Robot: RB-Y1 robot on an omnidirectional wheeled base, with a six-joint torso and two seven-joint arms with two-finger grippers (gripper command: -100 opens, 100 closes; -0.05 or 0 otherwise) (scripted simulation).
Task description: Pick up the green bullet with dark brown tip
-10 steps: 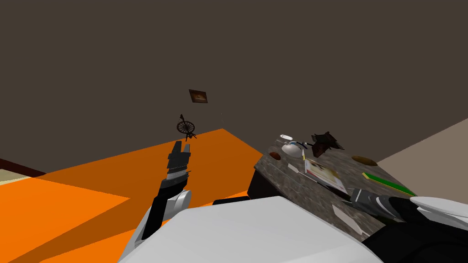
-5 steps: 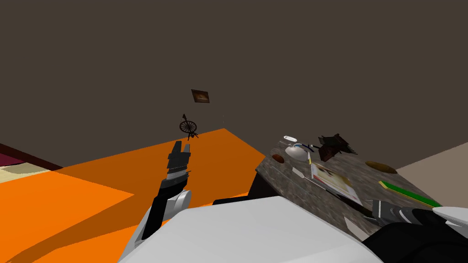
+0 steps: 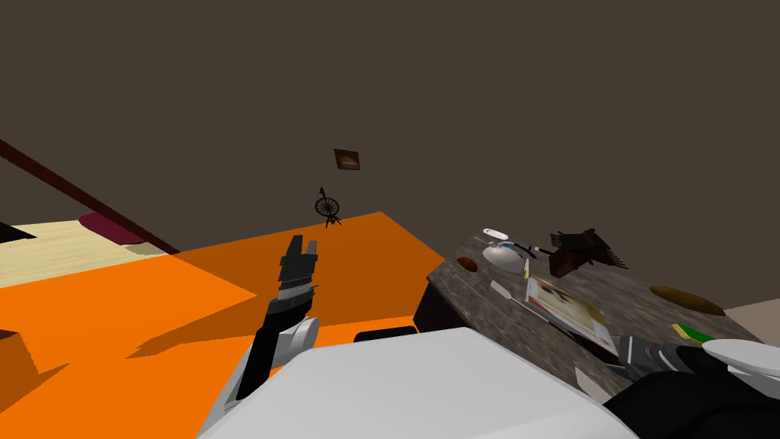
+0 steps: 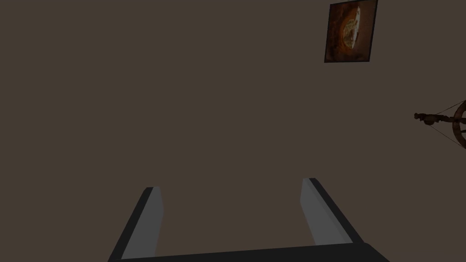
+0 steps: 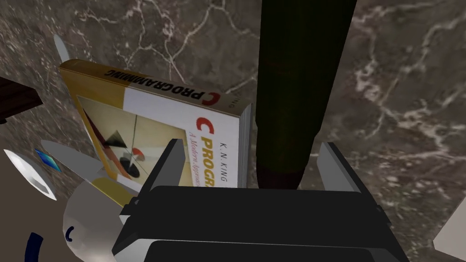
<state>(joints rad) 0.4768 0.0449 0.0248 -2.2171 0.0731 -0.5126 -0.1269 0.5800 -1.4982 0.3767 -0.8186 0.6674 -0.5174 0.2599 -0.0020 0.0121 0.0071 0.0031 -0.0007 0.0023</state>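
Two open fingers of your right gripper (image 5: 252, 144) straddle the bullet (image 5: 296, 91), lying on the table (image 5: 400, 91) just beside the book (image 5: 159, 118); close carelessly and one finger may snag the book, rolling the bullet away. Your left gripper (image 4: 232, 184) hangs open, idle.

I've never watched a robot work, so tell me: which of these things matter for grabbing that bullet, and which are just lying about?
For the job:
- dark green bullet with dark brown tip
- right tool, open, with the bullet between its fingers

Lying about:
- yellow-and-white C programming book, beside the bullet
- white rounded pot
- dark brown comb-like thing
- flat brown oval
- left tool, open, off the table
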